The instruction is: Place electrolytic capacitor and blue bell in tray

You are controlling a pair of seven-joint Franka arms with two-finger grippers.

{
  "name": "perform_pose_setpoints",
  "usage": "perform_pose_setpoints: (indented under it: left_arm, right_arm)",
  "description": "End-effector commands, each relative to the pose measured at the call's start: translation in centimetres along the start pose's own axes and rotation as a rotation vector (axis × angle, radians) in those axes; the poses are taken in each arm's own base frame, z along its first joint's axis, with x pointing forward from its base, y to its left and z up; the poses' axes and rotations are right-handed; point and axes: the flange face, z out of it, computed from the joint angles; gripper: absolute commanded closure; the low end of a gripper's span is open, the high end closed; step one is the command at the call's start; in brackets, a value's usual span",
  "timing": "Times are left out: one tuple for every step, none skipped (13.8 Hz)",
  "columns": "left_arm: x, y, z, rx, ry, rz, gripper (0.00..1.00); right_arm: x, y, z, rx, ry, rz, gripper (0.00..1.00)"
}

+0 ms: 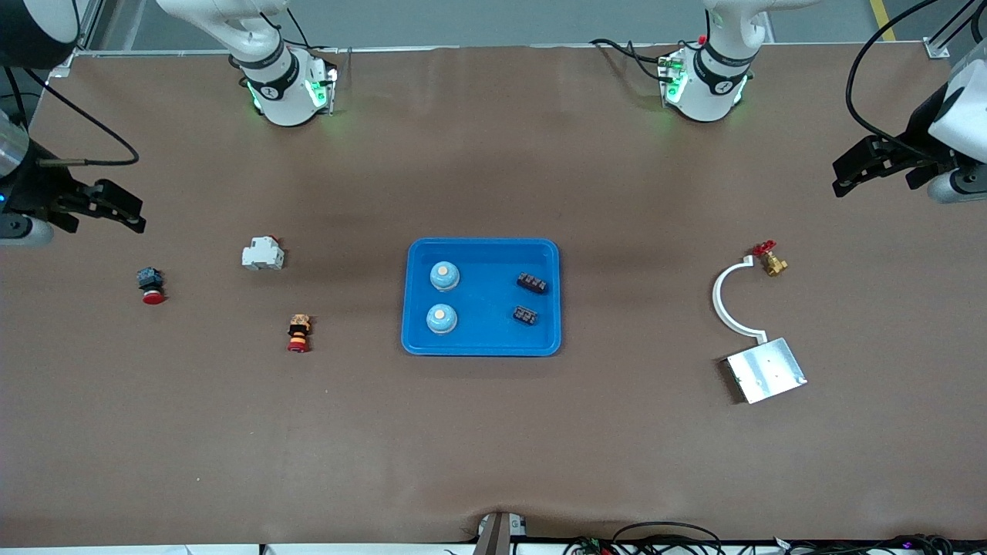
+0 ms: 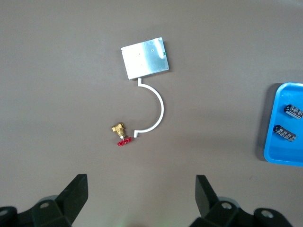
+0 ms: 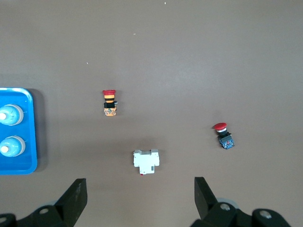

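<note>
A: Where do the task's things stand, on the front view's clock face?

B: The blue tray (image 1: 482, 348) lies at the centre of the table. Inside it, one blue bell (image 1: 445, 275) sits at about ten o'clock and the second blue bell (image 1: 442, 318) at about eight. Two small dark components (image 1: 532, 282) lie at about two and four o'clock. These are probably the capacitors, though their shape is not clear.

A: And the grippers?

B: The left gripper (image 1: 844, 176) hovers at about two o'clock from the tray, over the left arm's end of the table, with its fingers wide apart and nothing between them. The right gripper (image 1: 133, 213) hovers at about ten o'clock, over the right arm's end, also spread and empty. The left arm seems to wait, while the right arm is moving.

A: Then what could go wrong?

B: The task looks finished, so the main risk is one move too many. Under the right gripper lie a red push button (image 1: 152, 286), a white circuit breaker (image 1: 263, 253) and a red-and-yellow stacked button (image 1: 298, 333). Under the left one lie a brass valve (image 1: 771, 260), a white curved bracket (image 1: 725, 301) and a silver metal plate (image 1: 766, 370). An arm that takes one of these for a task part would put a wrong thing in the tray.

A: And inside the tray?

B: An arm reaching in again could push a bell against its neighbour. Or it could catch the rim and shift the light tray with all its contents.
</note>
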Motion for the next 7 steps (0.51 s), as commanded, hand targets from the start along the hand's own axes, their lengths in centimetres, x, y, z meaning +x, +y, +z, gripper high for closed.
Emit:
perform_pose_setpoints:
  left_arm:
    - [-1.1, 0.0, -0.2, -0.016, -0.006, 0.035, 0.00]
    - [-1.1, 0.0, -0.4, -0.017, -0.003, 0.035, 0.00]
    - [-0.9, 0.0, -0.4, -0.016, -0.001, 0.037, 0.00]
    - [-0.8, -0.1, -0.5, -0.017, 0.000, 0.032, 0.00]
    - [-0.8, -0.2, -0.6, -0.018, 0.003, 0.023, 0.00]
    - [-0.7, -0.3, -0.9, -0.021, 0.009, 0.026, 0.00]
    - [-0.7, -0.1, -1.0, -0.021, 0.012, 0.027, 0.00]
  right_arm:
    - [-2.1, 0.3, -1.3, -0.008, 0.007, -0.007, 0.00]
    - [-2.5, 0.4, -1.6, -0.008, 0.003, -0.003, 0.00]
    - [-2.7, 0.9, -1.7, -0.005, -0.013, 0.011, 0.00]
    - [-3.0, 1.2, -2.0, 0.002, -0.013, 0.020, 0.00]
    - [-3.4, 1.5, -2.4, 0.004, -0.010, 0.029, 0.00]
    - [-3.6, 1.9, -2.5, 0.006, -0.018, 0.041, 0.00]
    - [-3.9, 3.0, -2.9, 0.019, -0.012, 0.066, 0.00]
